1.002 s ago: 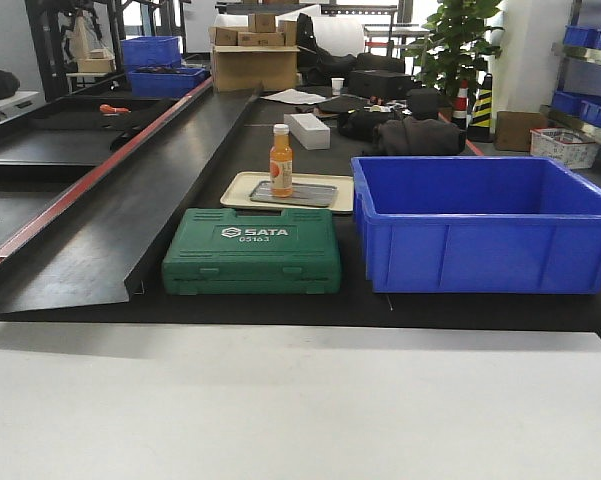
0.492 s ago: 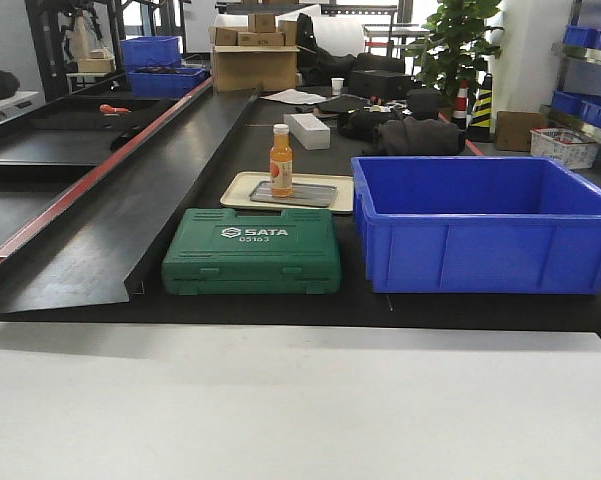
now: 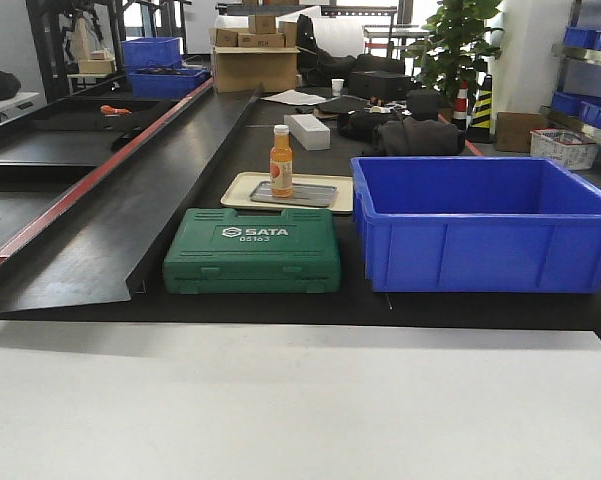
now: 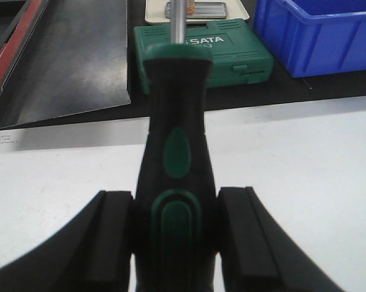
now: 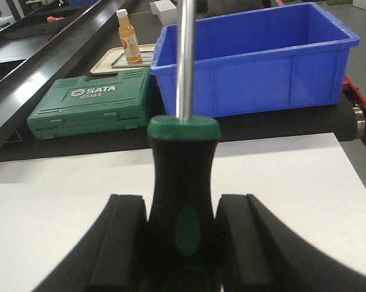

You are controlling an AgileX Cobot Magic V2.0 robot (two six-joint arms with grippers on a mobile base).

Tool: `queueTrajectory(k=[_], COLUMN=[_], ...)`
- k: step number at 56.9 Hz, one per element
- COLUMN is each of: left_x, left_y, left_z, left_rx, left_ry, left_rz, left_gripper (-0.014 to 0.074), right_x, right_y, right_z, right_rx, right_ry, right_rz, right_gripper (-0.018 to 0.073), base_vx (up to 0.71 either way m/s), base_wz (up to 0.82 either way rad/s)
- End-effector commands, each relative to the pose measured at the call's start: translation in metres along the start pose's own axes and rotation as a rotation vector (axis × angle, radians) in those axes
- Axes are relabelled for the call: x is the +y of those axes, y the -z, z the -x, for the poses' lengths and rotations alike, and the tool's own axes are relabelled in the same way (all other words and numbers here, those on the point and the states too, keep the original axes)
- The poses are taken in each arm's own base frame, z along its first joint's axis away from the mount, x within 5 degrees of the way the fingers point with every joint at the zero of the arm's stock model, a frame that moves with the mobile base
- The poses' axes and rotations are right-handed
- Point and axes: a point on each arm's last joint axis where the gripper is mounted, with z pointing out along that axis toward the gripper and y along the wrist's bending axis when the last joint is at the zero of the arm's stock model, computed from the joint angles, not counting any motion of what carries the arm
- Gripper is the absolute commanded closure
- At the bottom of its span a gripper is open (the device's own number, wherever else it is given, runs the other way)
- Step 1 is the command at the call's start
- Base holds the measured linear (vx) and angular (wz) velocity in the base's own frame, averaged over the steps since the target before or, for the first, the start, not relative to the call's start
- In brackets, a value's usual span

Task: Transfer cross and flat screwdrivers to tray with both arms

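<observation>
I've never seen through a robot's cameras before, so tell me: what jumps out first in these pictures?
Each wrist view is filled by a black-and-green handle: the left gripper clamps one screwdriver, the right gripper the other screwdriver. Beyond the white table sit a green tool case and a big blue bin.

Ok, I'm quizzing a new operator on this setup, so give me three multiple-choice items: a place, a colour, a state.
1. The orange bottle stands: A on the tray; B on the floor; C in a drawer.
2. The handle of the left screwdriver, between the left fingers, is: A red; B black and green; C yellow.
3. The right fingers are: A open and empty; B out of view; C shut on the right screwdriver.
Answers: 1 A, its base rests on the grey metal; 2 B, seen in the left wrist view; 3 C, both sit against its handle.
</observation>
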Motion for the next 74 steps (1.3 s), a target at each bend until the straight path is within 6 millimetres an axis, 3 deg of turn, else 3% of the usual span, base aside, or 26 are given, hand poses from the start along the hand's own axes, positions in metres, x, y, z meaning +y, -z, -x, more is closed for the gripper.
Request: queueTrajectory(k=[1, 74], left_x=[0.0005, 0.0004], left_y=[0.0079, 0.0082], left_z=[0.0162, 0.0162], left_rx=[-0.132, -0.133], left_ry=[0.017, 0.017], left_rz=[0.011, 0.011], left_gripper=[0.0597, 0.0597], right_x=[0.0021, 0.0020], right_y=[0.0046, 0.0046], right_z=[0.0160, 0.0159], right_rx=[-0.118, -0.117], right_ry=[0.003, 0.004], right_rz=[0.012, 0.012], right_gripper=[0.0568, 0.0568], base_vx=[-0.05, -0.24], base_wz=[0.00, -0.15])
